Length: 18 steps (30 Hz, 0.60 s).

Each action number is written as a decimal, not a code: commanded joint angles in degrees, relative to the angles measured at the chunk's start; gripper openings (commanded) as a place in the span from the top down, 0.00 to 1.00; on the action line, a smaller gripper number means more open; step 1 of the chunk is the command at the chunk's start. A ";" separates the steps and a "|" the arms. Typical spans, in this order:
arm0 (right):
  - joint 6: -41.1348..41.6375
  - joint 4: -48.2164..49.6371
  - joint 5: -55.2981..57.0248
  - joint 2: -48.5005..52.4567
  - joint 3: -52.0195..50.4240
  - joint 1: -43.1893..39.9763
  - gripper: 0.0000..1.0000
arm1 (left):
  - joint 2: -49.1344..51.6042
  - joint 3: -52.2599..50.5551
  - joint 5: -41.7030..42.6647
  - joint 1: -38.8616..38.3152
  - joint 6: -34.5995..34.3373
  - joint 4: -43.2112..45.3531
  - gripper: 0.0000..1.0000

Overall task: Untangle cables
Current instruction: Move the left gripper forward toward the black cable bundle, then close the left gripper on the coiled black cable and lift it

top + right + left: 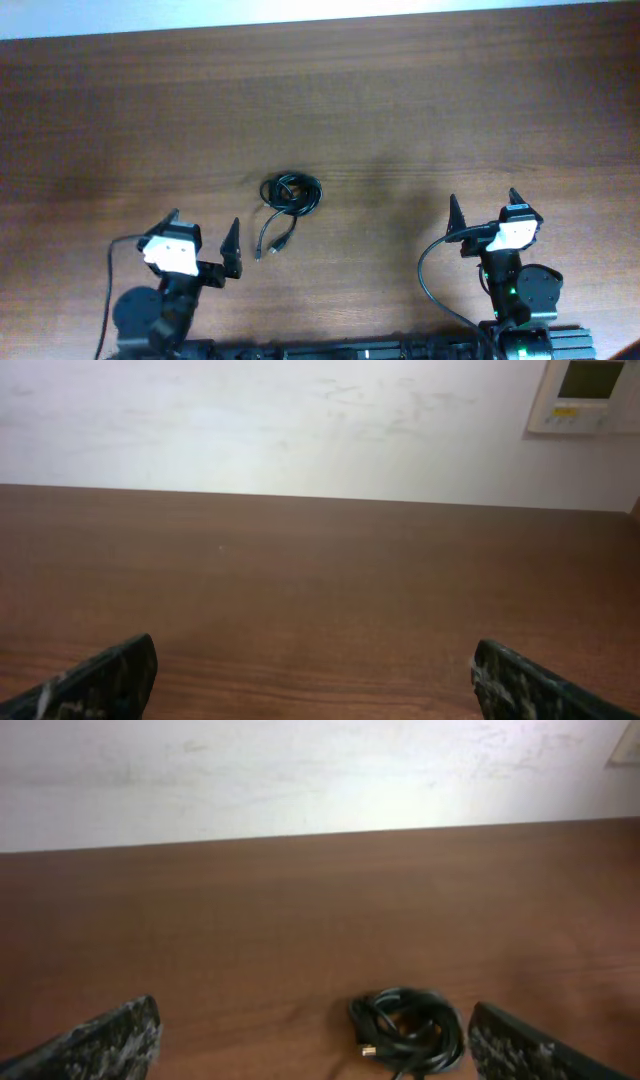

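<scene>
Since neither arm touches anything, the task stands at its very start: the approach to a first grasp. The cables [290, 192] lie as one small tangled coil near the middle of the counter [420, 100], with two loose tails [272, 238] running out toward seven o'clock in the overhead view and ending in small plugs. The left end effector [205, 222] has its fingers spread wide with nothing between them. The coil sits near it at about two o'clock, and the tails end just beside its right finger. In the left wrist view the coil shows low and right of centre. The right end effector [483, 200] is likewise spread apart and empty, well apart from the coil, which lies at about nine o'clock from it; its wrist view shows only bare counter. The next move probably calls for the left arm to reach forward and pinch one tail, while the right comes across to hold the coil so the cords can be drawn apart.
</scene>
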 commanded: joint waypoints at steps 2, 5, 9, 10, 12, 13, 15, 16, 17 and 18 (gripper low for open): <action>0.39 -0.39 0.28 -0.44 -0.31 -0.37 0.01 | 11.93 10.12 0.61 -0.24 -0.37 -4.90 0.01; 0.39 -0.39 0.26 -0.44 -0.31 -0.37 0.01 | 23.02 18.69 0.76 -0.57 -0.37 -11.23 0.01; 0.39 -0.39 0.26 -0.44 -0.31 -0.37 0.01 | 38.86 29.16 0.76 -5.92 -0.37 -19.34 0.01; 0.39 -0.39 0.26 -0.44 -0.31 -0.37 0.01 | 42.84 31.15 0.76 -8.41 -0.37 -19.85 0.01; 0.39 -0.39 0.26 -0.44 -0.31 -0.37 0.01 | 50.10 32.94 0.74 -13.16 -0.35 -18.32 0.01; 0.39 -0.39 0.26 -0.44 -0.31 -0.37 0.01 | 51.78 32.94 0.74 -14.03 -0.35 -17.31 0.01; 0.39 -0.39 0.26 -0.44 -0.31 -0.37 0.01 | 57.99 32.94 0.90 -15.39 -0.37 -15.96 0.01; 0.39 -0.39 0.26 -0.44 -0.31 -0.37 0.01 | 59.93 32.94 1.38 -15.39 -0.37 -15.91 0.01; 0.39 -0.39 0.28 -0.44 -0.31 -0.37 0.01 | 62.42 32.94 1.75 -15.39 -0.39 -15.65 0.01; 0.39 -0.39 0.26 -0.44 -0.31 -0.37 0.01 | 64.89 32.94 2.51 -15.39 -0.37 -14.78 0.01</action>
